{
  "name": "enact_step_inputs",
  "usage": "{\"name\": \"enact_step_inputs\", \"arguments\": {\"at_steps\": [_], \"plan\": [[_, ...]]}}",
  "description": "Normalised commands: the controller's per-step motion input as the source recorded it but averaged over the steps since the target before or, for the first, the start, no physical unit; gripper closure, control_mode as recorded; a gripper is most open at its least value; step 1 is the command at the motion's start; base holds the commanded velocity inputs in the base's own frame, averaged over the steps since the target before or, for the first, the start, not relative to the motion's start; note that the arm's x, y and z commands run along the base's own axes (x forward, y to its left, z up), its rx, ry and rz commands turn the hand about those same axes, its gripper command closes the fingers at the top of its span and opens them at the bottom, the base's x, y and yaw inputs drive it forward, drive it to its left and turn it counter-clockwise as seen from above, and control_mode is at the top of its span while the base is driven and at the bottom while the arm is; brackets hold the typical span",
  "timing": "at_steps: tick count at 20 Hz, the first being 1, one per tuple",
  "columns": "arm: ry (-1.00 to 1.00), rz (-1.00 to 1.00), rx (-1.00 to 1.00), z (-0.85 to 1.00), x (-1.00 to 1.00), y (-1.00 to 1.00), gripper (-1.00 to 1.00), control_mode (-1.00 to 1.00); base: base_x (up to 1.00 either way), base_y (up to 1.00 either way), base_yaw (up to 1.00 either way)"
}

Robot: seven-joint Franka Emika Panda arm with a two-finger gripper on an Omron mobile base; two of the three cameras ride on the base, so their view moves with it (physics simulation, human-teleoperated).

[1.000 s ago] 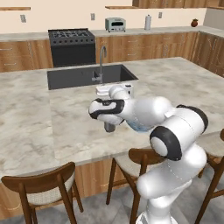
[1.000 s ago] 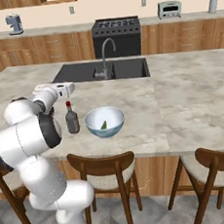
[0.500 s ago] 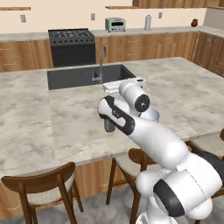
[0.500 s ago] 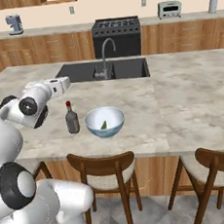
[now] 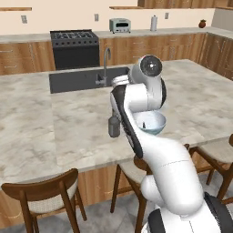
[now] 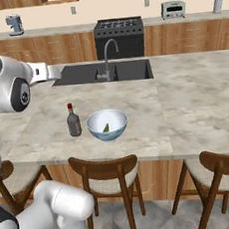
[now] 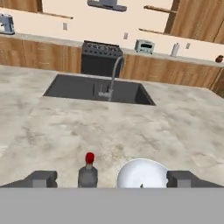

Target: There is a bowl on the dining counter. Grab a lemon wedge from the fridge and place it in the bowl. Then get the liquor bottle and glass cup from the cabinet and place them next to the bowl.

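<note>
Gripper (image 7: 111, 179) spread wide, holding nothing, above the bench (image 6: 195, 103).
Liquor bottle (image 6: 73, 121) stands upright just beside the bowl (image 6: 107, 125); lemon wedge (image 6: 106, 128) lies inside the bowl.

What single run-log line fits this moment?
gripper: open, empty | liquor bottle: upright beside bowl | lemon wedge: in bowl

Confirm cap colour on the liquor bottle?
Red cap on the liquor bottle; clearest in the hand view.
</note>
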Motion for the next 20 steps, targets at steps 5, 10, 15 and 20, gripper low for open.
{"name": "enact_step_inputs", "arguments": {"at_steps": [5, 10, 15, 20], "plan": [[0.40, -0.01, -0.07, -0.26, -0.67, -0.04, -1.00, -1.00, 0.00, 0.00, 0.00], [0.15, 0.00, -0.01, -0.93, -0.32, -0.39, -1.00, -1.00, 0.00, 0.00, 0.00], [0.19, 0.00, 0.00, -0.71, -0.12, -0.38, -1.00, -1.00, 0.00, 0.00, 0.00], [0.07, 0.00, 0.01, -0.46, -0.22, -0.43, -1.00, -1.00, 0.00, 0.00, 0.00]]}}
